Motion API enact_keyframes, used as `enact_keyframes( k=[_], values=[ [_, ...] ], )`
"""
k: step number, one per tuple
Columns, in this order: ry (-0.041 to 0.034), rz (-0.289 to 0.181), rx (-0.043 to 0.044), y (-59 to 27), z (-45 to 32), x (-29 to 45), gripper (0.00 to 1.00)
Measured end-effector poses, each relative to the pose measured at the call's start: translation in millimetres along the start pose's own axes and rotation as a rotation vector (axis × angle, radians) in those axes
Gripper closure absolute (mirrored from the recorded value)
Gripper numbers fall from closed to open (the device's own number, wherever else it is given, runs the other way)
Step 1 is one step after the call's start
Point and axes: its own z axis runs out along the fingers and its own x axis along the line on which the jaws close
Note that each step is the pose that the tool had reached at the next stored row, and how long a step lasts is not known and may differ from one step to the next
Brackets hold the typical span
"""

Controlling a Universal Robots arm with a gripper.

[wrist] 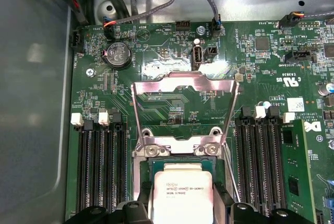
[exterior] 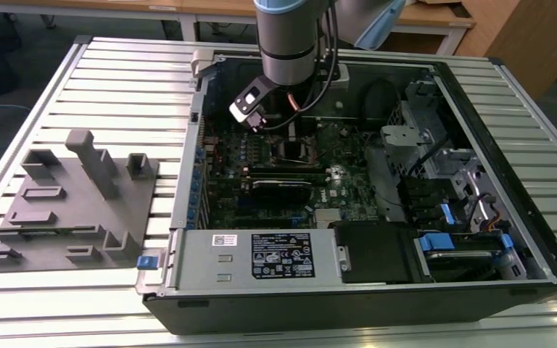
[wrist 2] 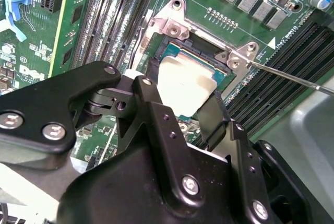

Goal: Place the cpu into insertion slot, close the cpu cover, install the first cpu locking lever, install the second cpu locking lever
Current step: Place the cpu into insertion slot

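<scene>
Black tool (wrist 2: pixel 182 91) closest to lens in second wrist view, fingers (wrist 2: pixel 148 98) narrowed onto cpu (wrist 2: pixel 180 78), pressing two opposite edges. Cpu hangs over insertion slot (wrist 2: pixel 201 51) on green motherboard (wrist 2: pixel 75 25); seated or just above, cannot tell. Cpu cover (wrist: pixel 182 82) stands raised, open, in first wrist view. Thin locking lever (wrist 2: pixel 292 78) angles out from slot corner. Open computer case (exterior: pixel 539 239) lies on slatted worktop (exterior: pixel 114 80).
</scene>
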Motion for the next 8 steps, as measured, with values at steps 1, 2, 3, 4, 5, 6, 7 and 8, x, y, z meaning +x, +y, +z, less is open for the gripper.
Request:
enact_keyframes(
  k=[1,2,3,4,5,6,7,8],
  values=[
    [-0.0002,0.0,0.0001,-0.1,0.3,0.0,0.46],
    [-0.0002,0.0,0.0001,-0.1,0.5,-0.1,0.46],
    [-0.0002,0.0,0.0,-0.1,0.7,0.0,0.46],
    [-0.0001,0.0,-0.0001,-0.1,0.7,0.0,0.46],
    [0.0,0.0,-0.0001,-0.2,0.8,-0.1,0.46],
    [0.0,0.0,-0.0002,-0.1,0.8,-0.1,0.46],
    [0.0,0.0,-0.0001,-0.1,0.8,-0.1,0.46],
    [-0.0001,0.0,-0.0001,-0.1,0.8,-0.1,0.46]
  ],
)
